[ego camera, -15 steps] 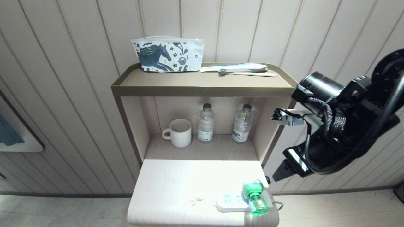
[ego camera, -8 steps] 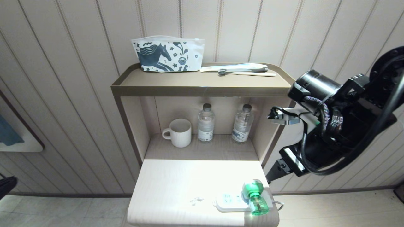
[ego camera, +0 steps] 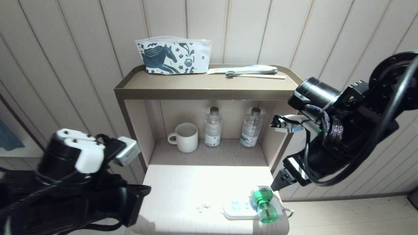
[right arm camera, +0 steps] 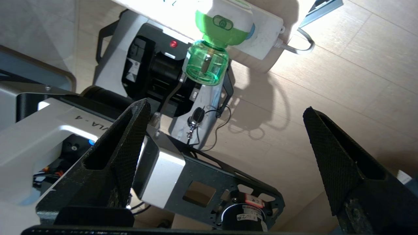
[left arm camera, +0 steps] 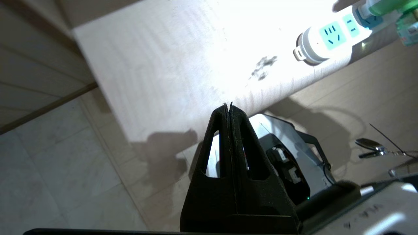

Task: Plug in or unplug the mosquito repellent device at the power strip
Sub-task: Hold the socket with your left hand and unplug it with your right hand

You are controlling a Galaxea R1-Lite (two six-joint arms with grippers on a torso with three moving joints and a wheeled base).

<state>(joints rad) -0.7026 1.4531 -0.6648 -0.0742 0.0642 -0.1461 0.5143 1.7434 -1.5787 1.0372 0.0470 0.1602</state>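
Note:
The white power strip point(ego camera: 237, 209) lies at the front right of the pale tabletop point(ego camera: 196, 186). The mosquito repellent device point(ego camera: 265, 204) is plugged into its cord end, green bottle hanging over the front edge. In the right wrist view the device point(right arm camera: 215, 42) and strip point(right arm camera: 264, 29) lie ahead of my right gripper point(right arm camera: 226, 107), which is open, wide and empty. In the head view that gripper point(ego camera: 280, 180) hovers just right of and above the device, not touching it. My left gripper point(left arm camera: 227, 106) is shut and empty off the table's front left; the strip point(left arm camera: 329, 39) lies far from it.
A shelf unit behind the tabletop holds a white mug point(ego camera: 185, 137) and two water bottles point(ego camera: 213, 128) point(ego camera: 250, 128). On its top tray point(ego camera: 209, 85) lie a horse-print pouch point(ego camera: 173, 56) and toothbrush items point(ego camera: 248, 72). My left arm point(ego camera: 75, 182) fills the lower left.
My left arm has swung up into the head view at the lower left. My right arm has shifted left and down, bringing its gripper closer to the device.

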